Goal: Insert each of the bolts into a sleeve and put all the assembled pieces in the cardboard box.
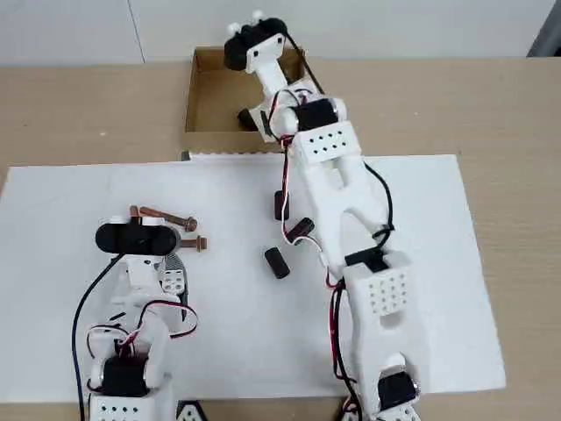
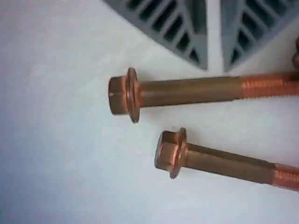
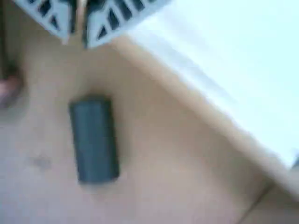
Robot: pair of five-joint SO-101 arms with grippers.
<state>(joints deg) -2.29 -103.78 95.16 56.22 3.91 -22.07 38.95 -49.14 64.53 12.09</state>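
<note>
Two copper bolts [image 2: 187,91] [image 2: 219,158] lie side by side on the white sheet [image 1: 228,333], just below my left gripper [image 2: 215,67], which is shut and holds nothing. In the high view these bolts [image 1: 168,217] [image 1: 195,243] lie beside the left arm's head. My right gripper [image 3: 74,42] hangs shut inside the cardboard box [image 1: 200,96], with nothing in it. A dark sleeve [image 3: 93,140] lies on the box floor under it, and a copper end [image 3: 9,86] shows at the edge. Three loose black sleeves [image 1: 277,261] [image 1: 302,228] [image 1: 280,204] lie mid-sheet beside the right arm.
The right arm [image 1: 333,175] stretches across the sheet from its base at the front right up to the box. The box wall [image 3: 196,107] runs close to the right gripper. The wooden table [image 1: 491,105] surrounds the sheet.
</note>
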